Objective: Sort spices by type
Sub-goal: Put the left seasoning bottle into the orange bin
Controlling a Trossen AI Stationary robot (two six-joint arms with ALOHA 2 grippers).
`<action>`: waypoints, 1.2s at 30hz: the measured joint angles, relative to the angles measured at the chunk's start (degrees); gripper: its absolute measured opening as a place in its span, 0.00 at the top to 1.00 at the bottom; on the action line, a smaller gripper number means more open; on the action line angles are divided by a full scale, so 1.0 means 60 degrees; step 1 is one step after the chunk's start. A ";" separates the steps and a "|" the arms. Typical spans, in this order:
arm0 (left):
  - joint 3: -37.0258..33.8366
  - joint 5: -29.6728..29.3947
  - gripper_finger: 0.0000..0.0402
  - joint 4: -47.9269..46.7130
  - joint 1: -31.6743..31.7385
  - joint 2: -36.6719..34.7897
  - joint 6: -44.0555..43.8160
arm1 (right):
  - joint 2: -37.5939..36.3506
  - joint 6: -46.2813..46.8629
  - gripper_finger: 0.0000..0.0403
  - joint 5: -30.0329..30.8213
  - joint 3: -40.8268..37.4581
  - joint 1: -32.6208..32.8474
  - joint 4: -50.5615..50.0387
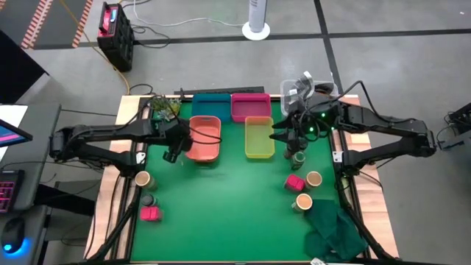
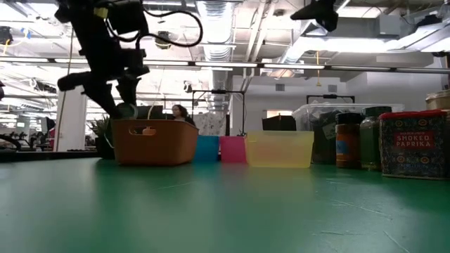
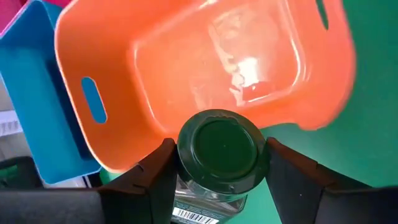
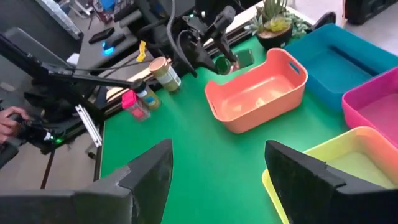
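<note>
My left gripper [image 1: 174,151] is shut on a dark green-topped jar [image 3: 221,149], lifted beside the left rim of the orange tray [image 1: 204,138]; the jar also shows in the right wrist view [image 4: 221,64]. My right gripper [image 4: 217,180] hangs open with nothing between its fingers, above the mat by the yellow tray [image 1: 259,138]. A tan-topped jar [image 1: 142,179], a dark jar [image 1: 149,199] and a pink box [image 1: 150,213] stand on the mat at the left. A dark jar [image 1: 298,157], a pink box [image 1: 295,182] and two tan-topped jars [image 1: 314,178] [image 1: 304,202] stand at the right. My left gripper pinches the jar between its two fingers [image 3: 158,171], one on each side just under the green lid [image 3: 249,177]. The fingers slant down from the table's left. The jar is lifted clear and tilted, its lid facing back at the wrist camera, the labelled body [image 3: 199,211] below.
Teal [image 1: 211,105] and pink [image 1: 250,107] trays stand behind the orange and yellow ones. A clear box [image 1: 302,92] sits at the far right, a potted plant [image 1: 165,108] at the far left, and a crumpled green cloth [image 1: 335,232] at the near right corner.
</note>
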 joint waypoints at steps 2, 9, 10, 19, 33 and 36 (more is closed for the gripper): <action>0.0226 0.0100 0.50 0.0019 0.0006 0.0000 -0.0121 | 0.0000 -0.0004 0.30 0.0007 0.0035 0.0000 0.0034; 0.0828 0.0539 0.50 0.0901 0.0536 -0.0007 -0.0923 | 0.0004 0.0045 0.30 0.0007 0.0036 0.0004 0.0017; 0.0904 0.0724 0.50 0.1072 0.0646 -0.0008 -0.1173 | 0.0004 0.0088 0.30 0.0010 0.0036 0.0004 0.0011; 0.0046 0.2952 0.50 0.4141 0.1731 0.0004 -0.3565 | 0.0004 0.0119 0.30 0.0018 0.0036 0.0004 0.0122; -0.2647 0.2915 0.50 0.8373 0.2221 0.0007 -0.6494 | 0.0004 0.0233 0.30 0.0022 0.0035 0.0004 0.0573; -0.3174 0.2637 0.50 0.9516 0.2217 0.0004 -0.6945 | 0.0004 0.0284 0.30 0.0022 0.0036 0.0004 0.0757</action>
